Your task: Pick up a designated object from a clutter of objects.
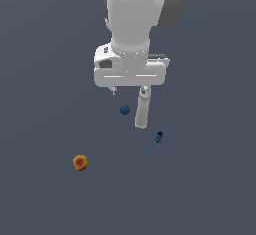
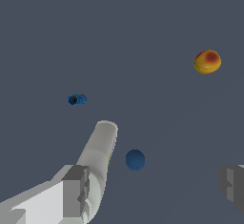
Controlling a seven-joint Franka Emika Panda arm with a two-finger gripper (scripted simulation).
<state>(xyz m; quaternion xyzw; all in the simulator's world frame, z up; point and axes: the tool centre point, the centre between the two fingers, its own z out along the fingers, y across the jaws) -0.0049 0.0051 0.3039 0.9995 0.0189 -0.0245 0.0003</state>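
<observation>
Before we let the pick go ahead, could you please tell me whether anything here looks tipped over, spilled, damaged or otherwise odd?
Nothing stands out. The whitish cylinder, smooth dark-blue ball, orange-red fruit-like ball and tiny bright-blue knobbly piece lie apart on the grey surface, and the gripper is open above them.

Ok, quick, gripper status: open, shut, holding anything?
Gripper: open, jaws wide apart and holding nothing. The whitish cylinder lies alongside one finger; contact cannot be told.
</observation>
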